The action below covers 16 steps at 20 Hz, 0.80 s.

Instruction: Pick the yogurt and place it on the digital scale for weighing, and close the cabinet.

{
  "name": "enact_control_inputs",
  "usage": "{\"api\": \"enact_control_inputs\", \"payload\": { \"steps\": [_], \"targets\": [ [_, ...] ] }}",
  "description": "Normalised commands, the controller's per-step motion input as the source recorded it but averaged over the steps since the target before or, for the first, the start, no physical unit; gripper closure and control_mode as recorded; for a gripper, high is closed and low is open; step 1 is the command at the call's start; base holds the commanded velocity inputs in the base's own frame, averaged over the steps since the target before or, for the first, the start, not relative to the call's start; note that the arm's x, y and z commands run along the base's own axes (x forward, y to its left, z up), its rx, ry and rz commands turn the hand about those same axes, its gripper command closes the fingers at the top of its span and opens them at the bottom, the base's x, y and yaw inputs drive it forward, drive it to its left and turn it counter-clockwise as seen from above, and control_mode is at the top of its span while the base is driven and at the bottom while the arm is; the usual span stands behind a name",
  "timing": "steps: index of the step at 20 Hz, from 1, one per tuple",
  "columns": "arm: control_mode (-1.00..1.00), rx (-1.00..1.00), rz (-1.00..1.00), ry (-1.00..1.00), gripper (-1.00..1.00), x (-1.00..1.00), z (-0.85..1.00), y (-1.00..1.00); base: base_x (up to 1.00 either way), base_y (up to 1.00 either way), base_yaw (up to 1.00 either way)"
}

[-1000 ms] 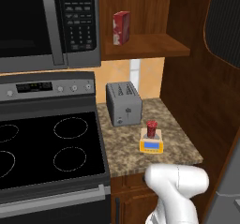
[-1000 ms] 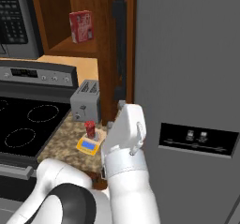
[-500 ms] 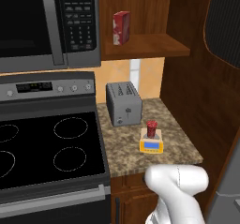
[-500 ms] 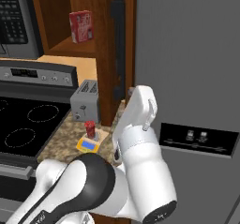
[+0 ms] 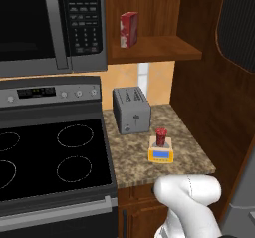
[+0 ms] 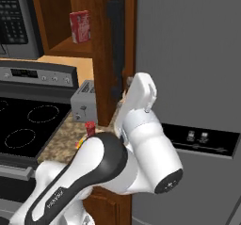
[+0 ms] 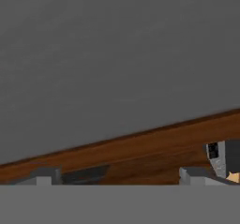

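Arm swung further up by cabinet (image 6: 104, 40) door, yogurt (image 5: 161, 136) atop digital scale (image 5: 160, 154), claw state unclear, no legible txt

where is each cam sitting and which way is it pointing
Left base view: behind the arm's left, facing the counter with the yogurt on the digital scale; white arm at bottom.
Right base view: behind the right, arm in front of the cabinet door edge.
Hand view: the hand, facing a grey surface.
Both base views share yogurt, toaster.
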Motion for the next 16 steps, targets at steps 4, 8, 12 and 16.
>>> {"api": "enact_control_inputs", "payload": {
  "steps": [4, 8, 12, 16],
  "targets": [
    [-1.00, -0.08, 0.02, -0.01, -1.00, 0.22, 0.21, 0.97, 0.00, 0.00, 0.00],
    [-1.00, -0.16, -0.05, 0.03, -1.00, 0.32, 0.16, 1.00, 0.00, 0.00, 0.00],
    [-1.00, -0.21, -0.16, 0.16, -1.00, 0.79, 0.00, 1.00, 0.00, 0.00, 0.00],
    [-1.00, -0.17, -0.17, 0.14, -1.00, 0.89, 0.00, 1.00, 0.00, 0.00, 0.00]
  ]
}}
